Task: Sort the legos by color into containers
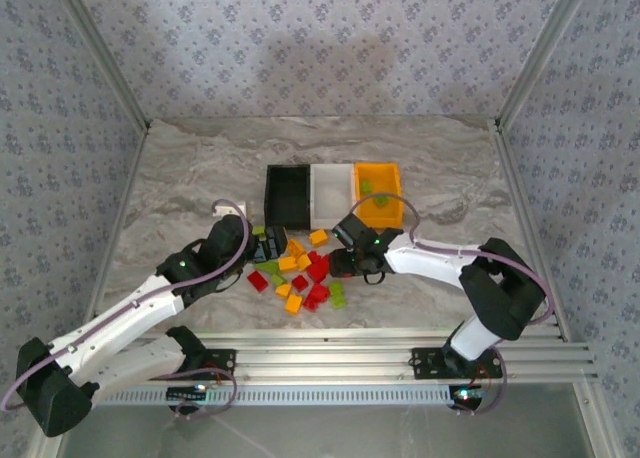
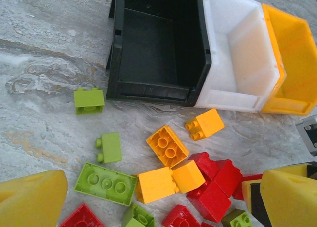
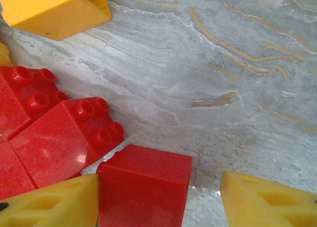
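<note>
While right arm [image 1: 430, 258] stoops low, jaws flanking a red brick [image 3: 143, 187]

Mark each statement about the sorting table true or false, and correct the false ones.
1. The black bin is empty. True.
2. The orange bin holds red bricks. False: green bricks lie in it.
3. A red brick sits between the fingers of the right gripper. True.
4. The left gripper is shut. False: its jaws stand wide open above the loose bricks.
</note>
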Robot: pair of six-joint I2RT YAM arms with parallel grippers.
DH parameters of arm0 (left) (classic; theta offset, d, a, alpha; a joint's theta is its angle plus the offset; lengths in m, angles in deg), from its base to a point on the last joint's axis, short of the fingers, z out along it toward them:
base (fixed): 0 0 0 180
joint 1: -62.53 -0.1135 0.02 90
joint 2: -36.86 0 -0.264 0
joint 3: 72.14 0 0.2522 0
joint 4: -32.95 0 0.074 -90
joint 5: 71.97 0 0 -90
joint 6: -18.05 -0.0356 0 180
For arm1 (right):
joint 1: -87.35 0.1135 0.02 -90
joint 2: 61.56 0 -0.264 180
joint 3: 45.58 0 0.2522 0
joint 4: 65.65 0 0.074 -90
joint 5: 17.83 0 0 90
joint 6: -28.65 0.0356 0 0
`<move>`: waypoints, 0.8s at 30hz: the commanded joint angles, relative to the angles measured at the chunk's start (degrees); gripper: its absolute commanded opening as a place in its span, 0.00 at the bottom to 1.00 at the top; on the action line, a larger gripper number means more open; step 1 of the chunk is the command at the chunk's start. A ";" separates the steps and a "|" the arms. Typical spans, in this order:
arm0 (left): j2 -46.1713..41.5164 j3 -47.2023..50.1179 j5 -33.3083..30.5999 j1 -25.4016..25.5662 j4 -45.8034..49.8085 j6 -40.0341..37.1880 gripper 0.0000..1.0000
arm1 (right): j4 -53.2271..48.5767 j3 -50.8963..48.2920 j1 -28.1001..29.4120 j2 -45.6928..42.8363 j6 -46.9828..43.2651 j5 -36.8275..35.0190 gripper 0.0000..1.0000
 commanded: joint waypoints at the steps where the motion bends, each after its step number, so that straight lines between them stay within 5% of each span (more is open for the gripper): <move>1: -0.28 0.07 -1.45 -0.63 1.71 0.79 0.99 | -0.73 -1.14 0.22 0.99 -0.11 -0.35 0.66; 10: -1.34 0.29 -1.31 -1.15 1.67 0.55 1.00 | -4.71 1.99 1.87 -6.14 -2.66 -4.29 0.73; 18: -1.92 1.35 -1.35 -1.65 1.98 1.01 0.99 | -4.69 2.53 2.74 0.16 -1.79 -3.85 0.75; 24: -2.89 2.05 -1.42 -2.28 2.30 1.16 0.99 | -4.07 2.17 2.72 3.61 -1.75 -5.02 0.66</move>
